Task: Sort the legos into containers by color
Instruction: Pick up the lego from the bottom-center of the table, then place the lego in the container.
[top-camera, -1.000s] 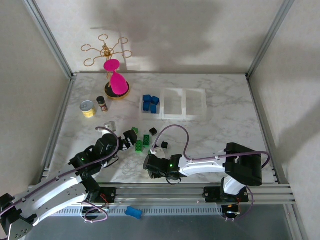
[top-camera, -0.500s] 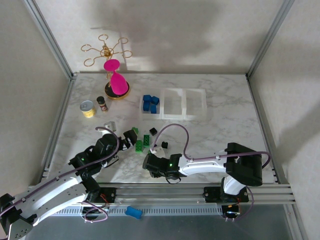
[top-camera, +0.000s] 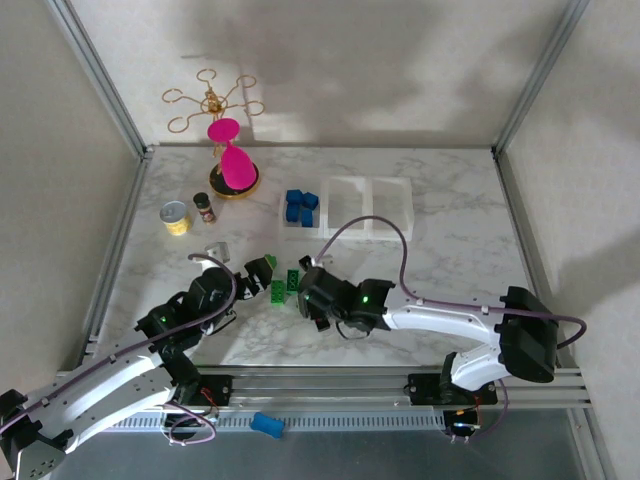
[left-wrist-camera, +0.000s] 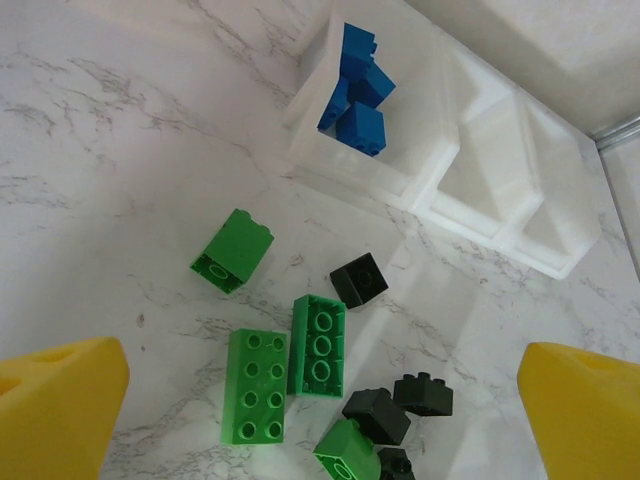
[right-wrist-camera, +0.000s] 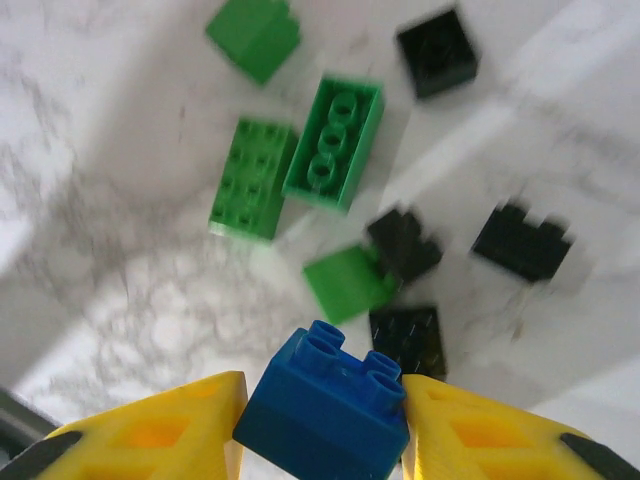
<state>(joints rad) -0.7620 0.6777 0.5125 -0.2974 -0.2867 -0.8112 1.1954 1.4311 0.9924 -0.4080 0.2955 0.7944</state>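
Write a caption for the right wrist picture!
Right claw pinching a blue lego above green legos and black legos.

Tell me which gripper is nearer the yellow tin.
Left. The left gripper sits right of the yellow tin, toward the near edge; the right gripper, gripping a blue brick, is farther right.

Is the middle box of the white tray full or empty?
Empty. The middle box shows a bare white floor; the blue bricks sit in the box beside it.

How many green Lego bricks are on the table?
4. One small green brick lies nearest the tray, two long ones lie side by side, and another small one sits beside black bricks. More could be hidden.
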